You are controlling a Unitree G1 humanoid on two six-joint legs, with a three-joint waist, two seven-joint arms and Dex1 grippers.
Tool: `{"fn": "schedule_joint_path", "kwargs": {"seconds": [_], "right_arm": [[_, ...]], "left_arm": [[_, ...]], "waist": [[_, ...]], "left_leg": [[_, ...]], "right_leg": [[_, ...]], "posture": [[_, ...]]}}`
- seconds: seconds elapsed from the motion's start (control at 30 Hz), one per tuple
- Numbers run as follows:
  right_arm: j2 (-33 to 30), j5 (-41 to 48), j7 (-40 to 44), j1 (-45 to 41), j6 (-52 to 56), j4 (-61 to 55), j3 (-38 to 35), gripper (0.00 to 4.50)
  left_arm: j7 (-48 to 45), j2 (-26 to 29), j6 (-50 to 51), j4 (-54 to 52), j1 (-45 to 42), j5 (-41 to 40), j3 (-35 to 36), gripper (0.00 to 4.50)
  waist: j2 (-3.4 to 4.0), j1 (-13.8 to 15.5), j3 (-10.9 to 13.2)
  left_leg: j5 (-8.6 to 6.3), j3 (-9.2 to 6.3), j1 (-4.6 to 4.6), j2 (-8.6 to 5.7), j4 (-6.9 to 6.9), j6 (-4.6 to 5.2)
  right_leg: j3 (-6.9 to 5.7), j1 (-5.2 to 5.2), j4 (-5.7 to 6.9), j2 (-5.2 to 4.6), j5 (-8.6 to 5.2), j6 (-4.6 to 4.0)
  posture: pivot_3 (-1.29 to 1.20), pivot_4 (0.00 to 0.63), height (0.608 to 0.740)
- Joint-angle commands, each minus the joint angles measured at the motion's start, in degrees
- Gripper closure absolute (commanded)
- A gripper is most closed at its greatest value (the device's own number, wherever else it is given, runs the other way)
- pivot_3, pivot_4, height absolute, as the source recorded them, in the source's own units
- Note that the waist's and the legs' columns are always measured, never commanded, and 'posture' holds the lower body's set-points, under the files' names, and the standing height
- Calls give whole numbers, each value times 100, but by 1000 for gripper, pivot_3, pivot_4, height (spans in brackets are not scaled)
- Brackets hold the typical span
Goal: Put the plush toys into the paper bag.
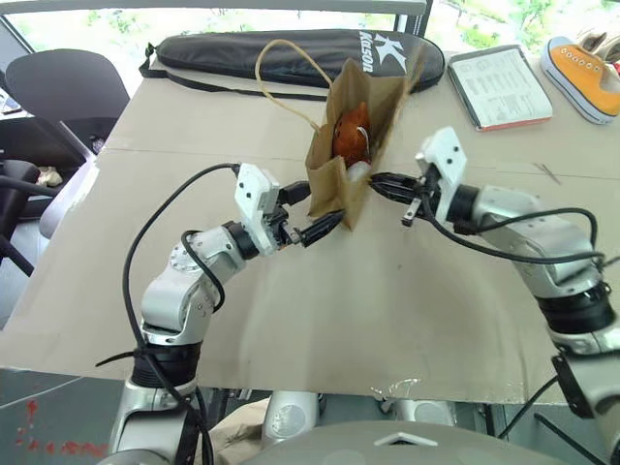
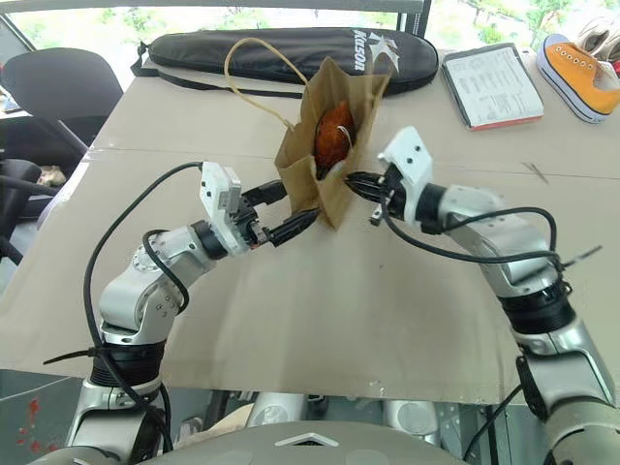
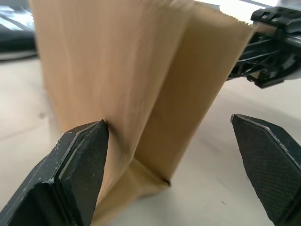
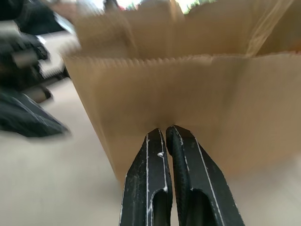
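1. Nearest the robot, the left gripper [image 1: 312, 225] has its two black fingers spread wide. In its wrist view they straddle the lower corner of the paper bag [image 1: 344, 145]; one finger lies against the paper, the other stands clear of it.
2. The right gripper [image 1: 387, 186] comes in from the other side with its fingers pressed together. In its wrist view the tips meet at the bag's side wall; I cannot tell whether they pinch a fold of paper or just touch it.
3. The bag stands upright mid-table between the two grippers, mouth open. Inside sits the brown plush toy [image 1: 351, 136], with something white, probably the white plush toy [image 1: 359, 171], just below it.
4. Handling, as I judge it: the toys are soft and light and would squash under a grip without harm. The bag is thin, creases easily and would tip at a nudge, so it is best held by a side fold or the upper rim, or by a twine handle [image 1: 281, 77].
5. Count: one bag, two toys inside, two handles.
6. Farther back lie one black racket case [image 1: 291, 53], one booklet [image 1: 499, 85] and one orange sneaker [image 1: 583, 76], all well apart from the bag.
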Motion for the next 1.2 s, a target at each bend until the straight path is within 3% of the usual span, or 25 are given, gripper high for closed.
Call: {"fn": "schedule_joint_path", "kwargs": {"seconds": [0.03,0.43,0.57,0.6,0.73,0.77,0.83,0.87,0.9,1.03,1.07,1.1,1.2], "right_arm": [[138,-146,212,-96,-213,-11,-75,4463],[577,-214,410,-45,-148,-85,-226,4463],[-150,-457,364,265,-50,-550,-668,4500],[-303,-443,326,347,1,-689,-829,4500],[-1167,140,381,1103,689,-1403,-1980,4500],[-1370,226,470,1366,749,-1551,-2213,4500],[-1653,405,614,1881,827,-1835,-2632,3933],[-1735,491,663,2070,859,-1954,-2774,3683],[-1823,576,725,2286,880,-2093,-2905,3189],[-1965,895,906,3209,840,-2712,-3629,1260],[-1957,964,976,3487,776,-2893,-3871,1009],[-1931,991,1064,3783,656,-3070,-4141,248],[-1771,1280,1304,4505,395,-3457,-4906,57]], "left_arm": [[357,-138,-251,-270,-65,337,-140,0],[1100,-911,-967,293,-244,1225,-571,0],[1183,-1101,-1482,522,-167,1380,-558,814],[1166,-1125,-1596,562,-139,1393,-547,1383],[1018,-1162,-1988,884,-149,1377,-514,2808],[925,-1154,-2031,982,-187,1316,-500,3345],[633,-1079,-2089,1179,-276,1177,-474,4325],[506,-1049,-2103,1248,-308,1112,-451,4500],[345,-1020,-2078,1311,-360,980,-397,4500],[-1745,-381,-1597,1302,-621,-337,-266,4500],[-2401,-42,-1462,1496,-806,-533,-223,4500],[-3074,302,-1409,1800,-1052,-622,-214,4500],[-4416,814,-1633,2874,-1872,-447,-413,4500]], "waist": [[0,22,0],[0,-1,-1],[0,39,-1],[0,75,-1],[1,154,-1],[-2,134,-2],[-1,118,-3],[0,123,-3],[0,108,-3],[6,83,-5],[7,83,-5],[6,87,-5],[8,134,-6]], "left_leg": [[0,-1,0,-2,0,0],[0,0,3,-2,0,0],[0,0,2,-3,1,0],[0,0,1,-4,1,0],[-3,3,-2,-8,4,6],[-4,-2,-3,-8,5,7],[-5,-2,-2,-5,6,8],[-7,-2,0,-4,5,11],[-10,-3,1,-3,5,16],[-13,-1,6,2,6,23],[-5,0,9,3,7,9],[-5,2,8,2,9,8],[-5,-4,8,-4,21,9]], "right_leg": [[-3,2,-1,-3,0,0],[-5,2,5,-4,1,0],[-8,3,4,-8,1,0],[-8,3,3,-10,1,0],[-7,5,-2,-18,1,0],[-13,8,-4,-19,1,0],[-12,8,-4,-17,1,0],[-11,9,-2,-15,1,0],[-12,9,-1,-10,0,0],[-6,8,4,6,0,0],[-4,8,4,10,0,0],[-2,8,5,10,0,0],[-5,13,4,24,-1,1]], "posture": [[0,150,740],[0,150,740],[0,150,740],[0,150,740],[0,150,740],[0,150,740],[0,150,740],[0,150,740],[0,150,740],[0,150,740],[0,150,740],[0,150,740],[0,150,740]]}}
